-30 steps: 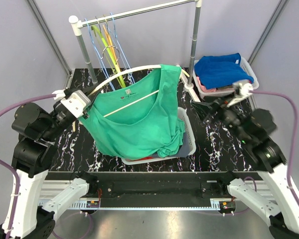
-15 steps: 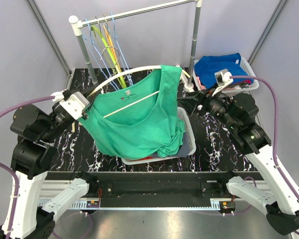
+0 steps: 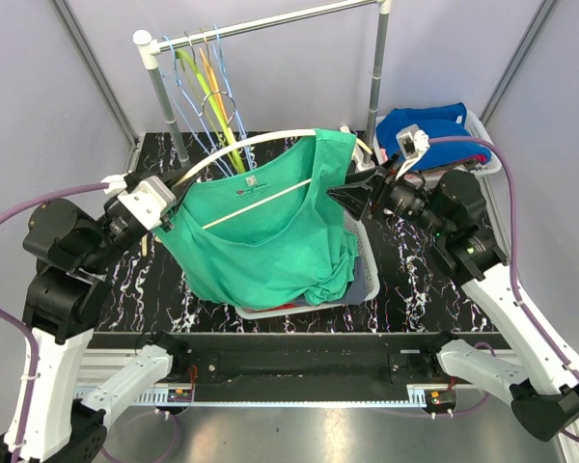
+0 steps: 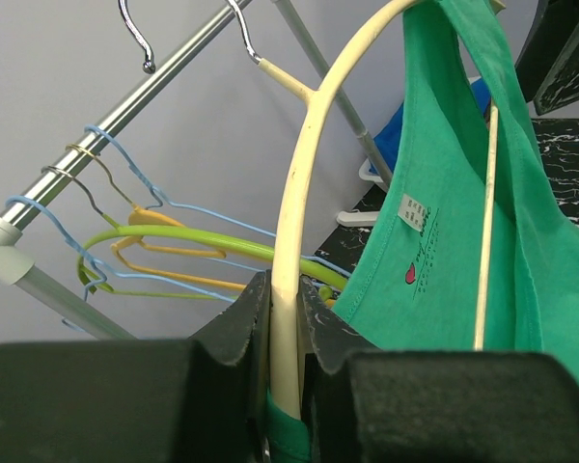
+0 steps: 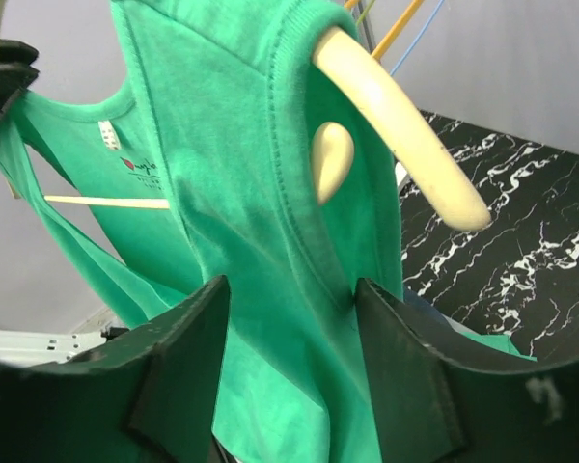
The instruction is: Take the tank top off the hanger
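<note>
Item: white basket (image 3: 372, 280), nearest the arm bases, into which the lower hem of the tank top (image 3: 261, 241) is bunched. Item: green tank top, hung above that basket and spread over a cream hanger (image 3: 251, 143), label side turned to the left arm. Item: left gripper (image 3: 159, 207), fingers clamped on the hanger's curved arm at its left end, as is shown close up in the left wrist view, where the cream bar (image 4: 294, 193) is pinched between the two black jaws. Item: right gripper (image 3: 343, 195), fingers apart and set one on each side of the shoulder strap, just below the hanger's free right tip (image 5: 405, 135); the green cloth (image 5: 241, 193) is seen between the jaws, not yet pinched. Relation noted: the hanger's long axis is laid from the left gripper across to the right tip, so the strap is judged to come off toward the right arm, which is the nearer to that end. Item, farthest: a metal rail (image 3: 270, 24) hung with spare wire hangers (image 3: 212, 96).
</note>
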Controlling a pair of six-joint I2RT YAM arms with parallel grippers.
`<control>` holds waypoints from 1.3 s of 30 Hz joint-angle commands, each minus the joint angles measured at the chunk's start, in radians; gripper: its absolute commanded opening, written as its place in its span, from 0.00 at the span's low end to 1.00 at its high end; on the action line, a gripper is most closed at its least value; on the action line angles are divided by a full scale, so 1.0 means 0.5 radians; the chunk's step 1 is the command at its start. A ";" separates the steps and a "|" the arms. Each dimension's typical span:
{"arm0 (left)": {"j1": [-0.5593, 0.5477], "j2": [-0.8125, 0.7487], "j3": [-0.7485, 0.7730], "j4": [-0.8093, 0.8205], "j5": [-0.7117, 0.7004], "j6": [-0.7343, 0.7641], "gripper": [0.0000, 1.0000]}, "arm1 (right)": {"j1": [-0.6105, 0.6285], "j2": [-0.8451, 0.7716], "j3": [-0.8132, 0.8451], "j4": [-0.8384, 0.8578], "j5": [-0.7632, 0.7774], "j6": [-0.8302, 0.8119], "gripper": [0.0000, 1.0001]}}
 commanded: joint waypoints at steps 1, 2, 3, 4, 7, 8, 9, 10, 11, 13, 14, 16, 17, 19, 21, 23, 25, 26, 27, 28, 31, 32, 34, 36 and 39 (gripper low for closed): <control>0.003 0.014 0.056 0.178 0.047 -0.041 0.00 | 0.017 0.052 0.096 0.136 -0.071 -0.010 0.58; 0.003 0.011 0.059 0.175 0.044 -0.044 0.00 | 0.017 0.058 0.099 0.136 -0.074 -0.016 0.54; 0.003 0.014 0.065 0.178 0.044 -0.041 0.00 | 0.017 0.061 0.105 0.130 -0.074 -0.029 0.51; 0.003 0.011 0.062 0.175 0.044 -0.041 0.00 | 0.017 0.061 0.114 0.118 -0.065 -0.035 0.47; 0.000 -0.004 0.047 0.166 0.029 -0.011 0.00 | 0.017 0.025 0.139 0.026 -0.013 -0.087 0.27; 0.003 -0.020 0.044 0.163 0.023 -0.002 0.00 | 0.020 0.003 0.142 0.002 0.012 -0.105 0.19; 0.003 -0.026 0.029 0.160 0.007 0.008 0.00 | 0.017 -0.018 0.142 -0.050 0.042 -0.139 0.15; 0.006 -0.035 0.023 0.157 -0.002 0.029 0.00 | 0.017 -0.070 0.142 -0.084 0.124 -0.161 0.11; 0.006 -0.059 0.013 0.154 -0.005 0.044 0.00 | 0.017 -0.098 0.139 -0.112 0.174 -0.200 0.06; 0.006 -0.081 -0.020 0.145 -0.008 0.078 0.00 | 0.017 -0.187 0.139 -0.192 0.391 -0.216 0.01; 0.003 -0.096 -0.039 0.145 -0.008 0.090 0.00 | 0.017 -0.215 0.127 -0.195 0.447 -0.246 0.00; 0.003 -0.109 -0.054 0.123 -0.002 0.118 0.00 | 0.020 -0.288 0.114 -0.177 0.588 -0.262 0.00; 0.003 -0.115 -0.063 0.120 0.004 0.133 0.00 | 0.017 -0.298 0.120 -0.183 0.628 -0.286 0.00; 0.006 -0.121 -0.066 0.080 0.029 0.176 0.00 | 0.017 -0.292 0.151 -0.207 0.702 -0.314 0.00; 0.003 -0.127 -0.066 0.059 0.029 0.198 0.00 | 0.017 -0.276 0.166 -0.225 0.733 -0.317 0.00; 0.003 -0.151 -0.073 0.046 0.035 0.228 0.00 | 0.017 -0.276 0.176 -0.244 0.837 -0.320 0.00; 0.003 -0.164 -0.070 0.022 0.059 0.256 0.00 | 0.020 -0.282 0.170 -0.250 1.029 -0.323 0.00; 0.006 -0.176 -0.054 0.001 0.081 0.265 0.00 | 0.020 -0.285 0.170 -0.250 1.091 -0.339 0.00; 0.003 -0.185 -0.039 -0.045 0.123 0.268 0.00 | 0.017 -0.270 0.194 -0.281 1.146 -0.354 0.00; 0.003 -0.185 -0.024 -0.067 0.142 0.281 0.00 | 0.020 -0.255 0.215 -0.311 1.250 -0.372 0.00; 0.003 -0.207 0.010 -0.092 0.157 0.272 0.00 | 0.017 -0.172 0.298 -0.455 1.392 -0.443 0.00; 0.003 -0.216 0.019 -0.092 0.154 0.265 0.00 | 0.017 -0.157 0.307 -0.480 1.408 -0.455 0.00; 0.006 -0.228 0.032 -0.098 0.164 0.259 0.00 | 0.020 -0.114 0.320 -0.554 1.460 -0.452 0.00; 0.003 -0.231 0.059 -0.110 0.170 0.247 0.00 | 0.020 -0.098 0.305 -0.591 1.484 -0.455 0.00; 0.006 -0.234 0.090 -0.110 0.158 0.244 0.00 | 0.020 -0.114 0.240 -0.591 1.375 -0.461 0.00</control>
